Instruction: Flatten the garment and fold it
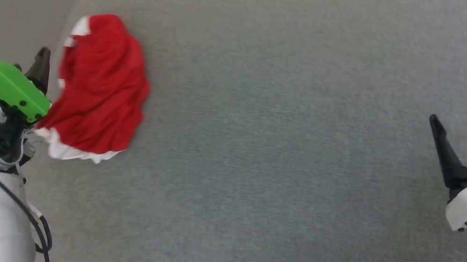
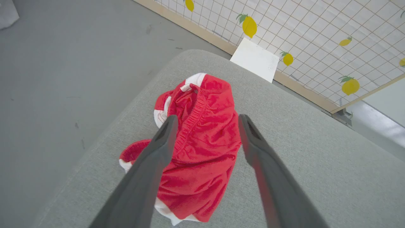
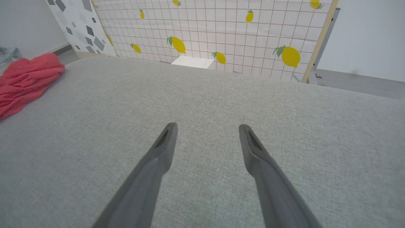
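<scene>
- The garment [image 1: 100,84] lies crumpled in a red heap near the far left corner of the grey cushion [image 1: 283,118], close to the cushion's left edge.
- White trim [image 1: 71,151] shows at the heap's near end and again at its far end.
- In my left wrist view the gathered waistband [image 2: 194,117] runs up the middle of the heap, bunched rather than laid flat.
- My left gripper [image 2: 205,118] hangs over the heap with its two fingers spread wide, holding nothing. From this angle I cannot be sure whether the tips brush the cloth or sit just above it.
- My right gripper [image 1: 454,115] is over the cushion's near right part, well apart from the garment. Its fingers are likewise parted, with bare grey fabric under them.
- Beyond the cushion's far edge stands a tiled panel [image 3: 221,25] printed with lemons, and a white flat piece [image 2: 254,58] sits at its foot.
- Grey floor [image 2: 63,47] lies off the cushion's left side.
</scene>
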